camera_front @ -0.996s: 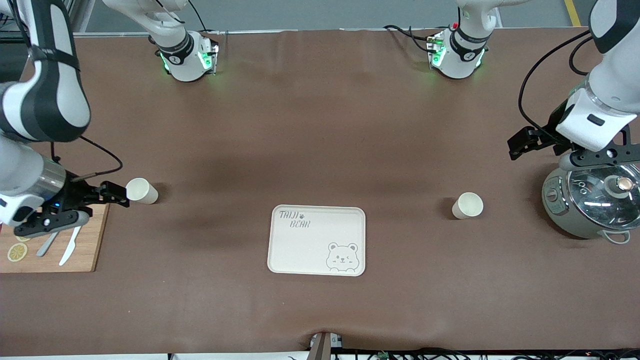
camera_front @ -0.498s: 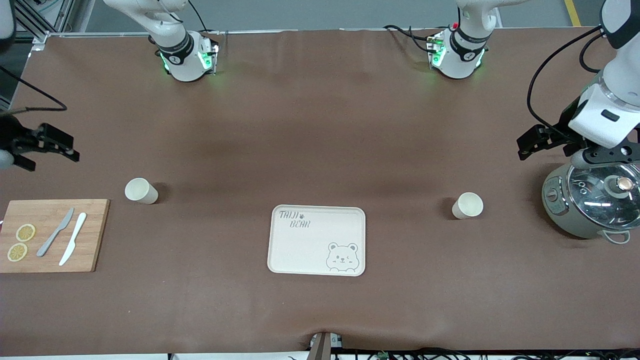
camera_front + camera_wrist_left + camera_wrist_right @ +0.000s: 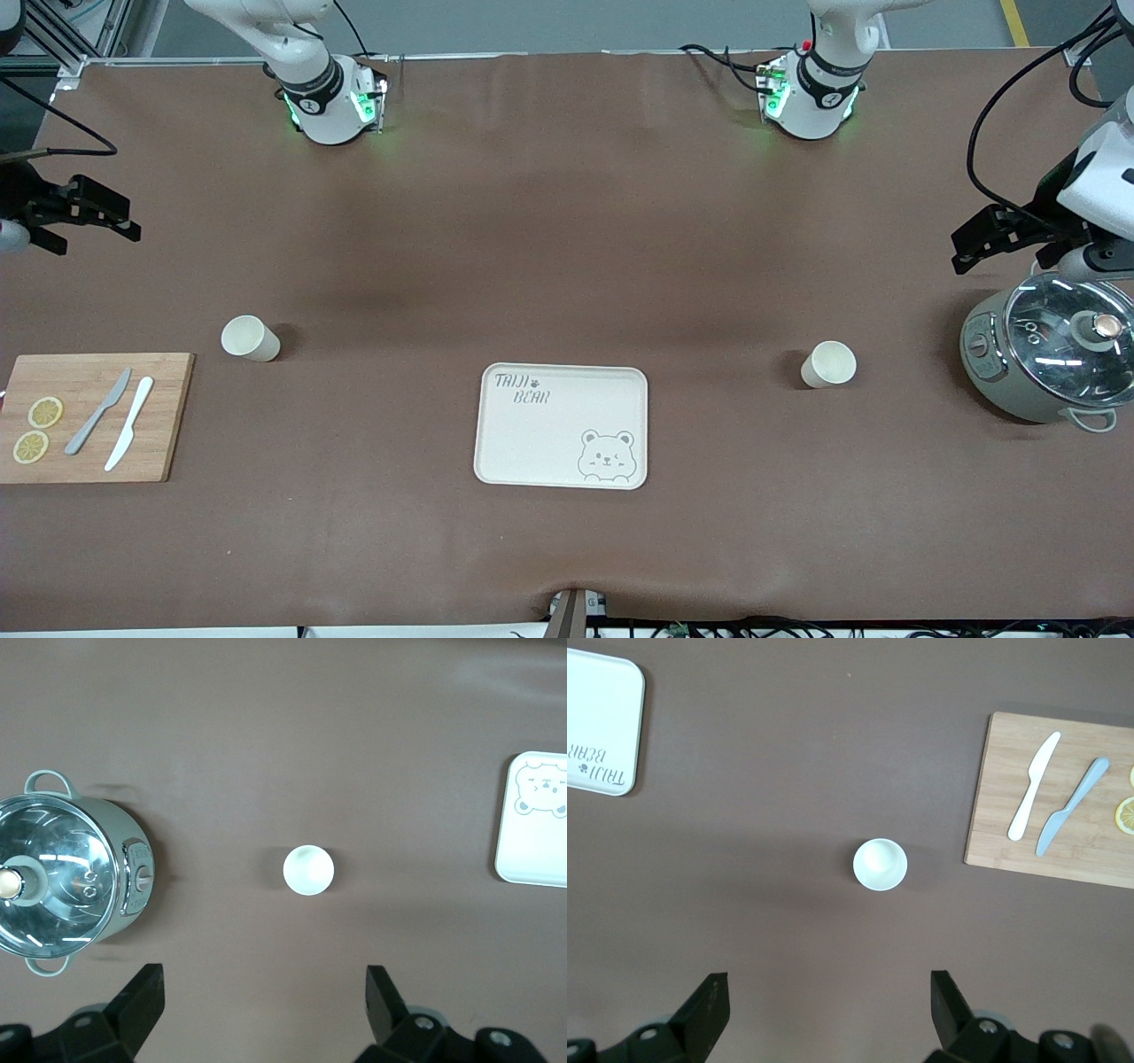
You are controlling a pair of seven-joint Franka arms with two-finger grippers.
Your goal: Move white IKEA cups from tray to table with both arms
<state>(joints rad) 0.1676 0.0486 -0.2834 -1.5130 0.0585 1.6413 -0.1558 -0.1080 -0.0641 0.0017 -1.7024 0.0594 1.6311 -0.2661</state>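
Two white cups stand upright on the brown table, one on each side of the cream bear tray. One cup is beside the cutting board at the right arm's end and also shows in the right wrist view. The other cup is beside the cooker at the left arm's end and also shows in the left wrist view. My right gripper is open and empty, high over the table's edge, apart from its cup. My left gripper is open and empty, up above the table beside the cooker. Both grippers show open in their wrist views.
A wooden cutting board with two knives and lemon slices lies at the right arm's end. A grey-green cooker with a glass lid stands at the left arm's end. The arm bases stand along the table's robot edge.
My right gripper has pulled up and away from the cup by the board. My left gripper has drifted outward and upward, off the cooker's lid. Both cups stayed still.
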